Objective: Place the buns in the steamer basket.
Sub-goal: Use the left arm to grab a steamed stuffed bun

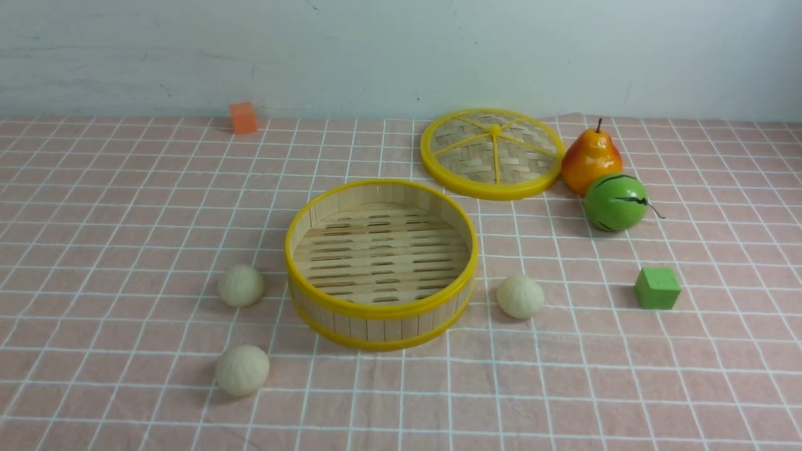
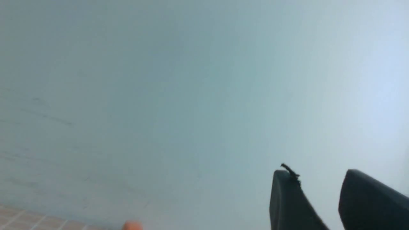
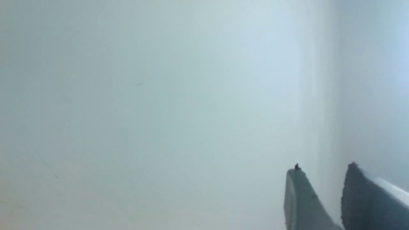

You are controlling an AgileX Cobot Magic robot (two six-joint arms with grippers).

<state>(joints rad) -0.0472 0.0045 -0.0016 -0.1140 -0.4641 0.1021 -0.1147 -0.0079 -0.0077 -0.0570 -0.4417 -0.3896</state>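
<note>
**Three small cream-white pleated buns [image 1: 241, 285] on the desk [image 1: 125, 250], all outside the round wooden-slat steamer basket [image 1: 381, 310]**

One bun lies just left of the basket, near its wall but not touching. A second bun [image 1: 242, 370] lies closer to the camera, almost straight in front of the first. The third bun [image 1: 520, 296] rests just right of the basket, also apart from it. The basket stands upright at mid-desk, its slatted floor showing between yellow rims. A pink cloth with a white grid covers the desk.

Behind the basket to the right lies a flat woven lid [image 1: 494, 153] with a yellow rim and spokes. An orange-yellow pear [image 1: 589, 161] stands just beside the lid, and a green ball with dark stripes [image 1: 615, 202] touches the pear's near side. A green cube [image 1: 656, 288] sits well right of the third bun. A small orange block [image 1: 243, 118] stands at the far left, against the pale wall [image 1: 401, 50].

Neither arm shows in the front view. In each wrist view the left jaws and the right jaws point at the pale wall, their dark tips parted by a clear gap with nothing between them.
</note>
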